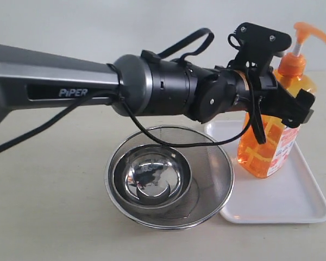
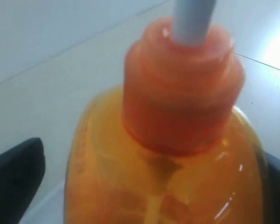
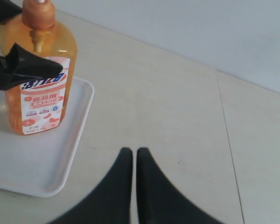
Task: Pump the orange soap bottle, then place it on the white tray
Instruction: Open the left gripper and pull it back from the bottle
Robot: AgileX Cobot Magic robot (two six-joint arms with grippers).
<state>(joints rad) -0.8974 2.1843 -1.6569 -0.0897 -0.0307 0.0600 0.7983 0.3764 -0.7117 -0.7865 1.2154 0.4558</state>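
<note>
The orange soap bottle (image 1: 266, 147), its label (image 3: 39, 100) reading "食品用", stands on the white tray (image 1: 293, 201), at 3 o'clock of the strainer (image 1: 214, 168). The left fingers (image 2: 14, 177), on the arm (image 1: 54, 81) marked "PiPER", flank it, spread; the right fingers (image 3: 116, 186) are pressed together.

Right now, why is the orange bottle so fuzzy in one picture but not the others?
Left wrist view: the orange soap bottle fills the picture, very close to the lens, so it is blurred, with white glare behind it. Right wrist view: it looks sharp. Exterior view: sharp too, and the steel bowl shines with reflections.
</note>
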